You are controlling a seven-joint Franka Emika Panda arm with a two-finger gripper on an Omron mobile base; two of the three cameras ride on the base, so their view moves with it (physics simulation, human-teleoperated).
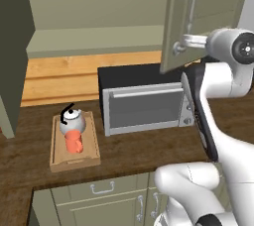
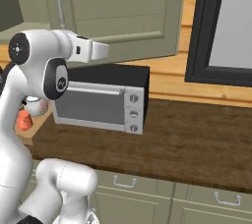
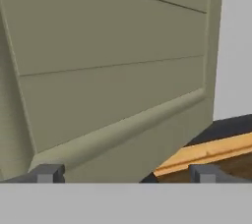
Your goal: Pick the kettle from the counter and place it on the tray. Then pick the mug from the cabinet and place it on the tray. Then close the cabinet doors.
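Your two-finger gripper (image 3: 125,173), jaws spread and empty, is facing the tall grey-green panelled cabinet door (image 3: 113,70). Pushing off-centre probably skids it. The small white-grey kettle (image 1: 72,121) and orange-red mug (image 1: 75,142) are sitting on the light-wood tray (image 1: 92,156) near the dark wood counter's (image 1: 129,153) left end.

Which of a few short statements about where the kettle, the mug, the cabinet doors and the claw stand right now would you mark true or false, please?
1. The kettle sits on the tray. True.
2. The mug is on the cabinet shelf. False: it stands on the tray, just in front of the kettle.
3. The right cabinet door is shut. False: it hangs open above the microwave.
4. The claw is open, with its fingertips set wide apart. True.
5. The claw grips the door's silver bar handle. False: it holds nothing and faces the door's panelled side.
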